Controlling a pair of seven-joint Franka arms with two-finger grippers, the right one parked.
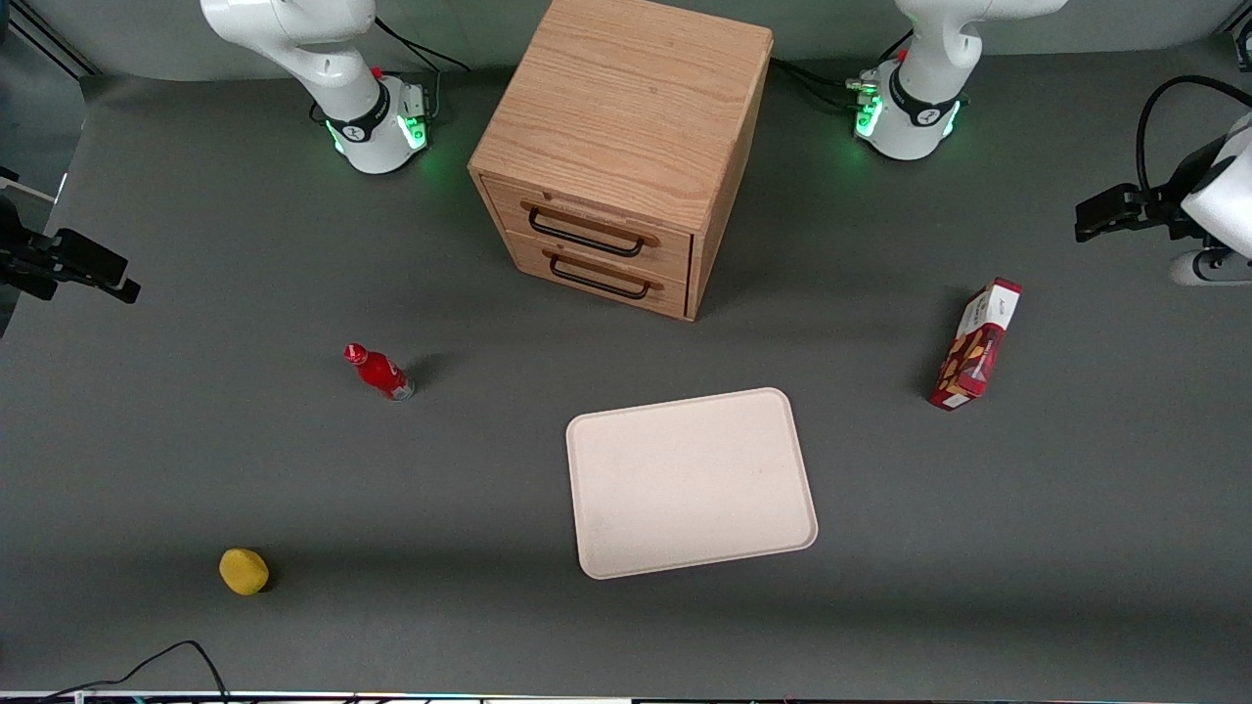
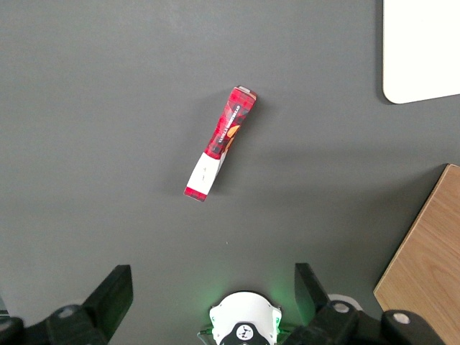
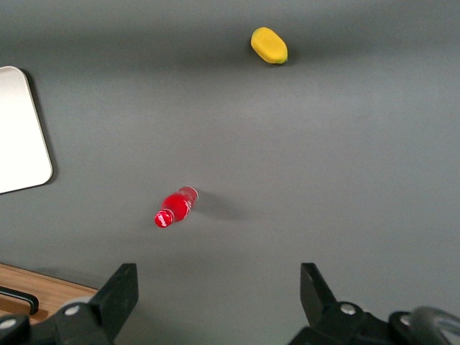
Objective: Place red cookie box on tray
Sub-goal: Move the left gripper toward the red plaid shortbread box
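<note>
The red cookie box (image 1: 975, 344) stands on a narrow side on the grey table toward the working arm's end, apart from the tray. It shows from above in the left wrist view as a slim dark-red box (image 2: 219, 144) with a white panel. The pale cream-pink tray (image 1: 690, 484) lies flat and bare near the table's middle, nearer the front camera than the cabinet; one of its corners (image 2: 420, 50) shows in the left wrist view. My left gripper (image 1: 1100, 217) hangs high over the table's edge, farther from the front camera than the box. The gripper (image 2: 212, 295) is open and holds nothing.
A wooden two-drawer cabinet (image 1: 616, 147) stands between the arm bases, both drawers closed. A small red bottle (image 1: 380, 372) and a yellow fruit (image 1: 244, 571) lie toward the parked arm's end. The working arm's base (image 1: 905, 108) glows green beside the cabinet.
</note>
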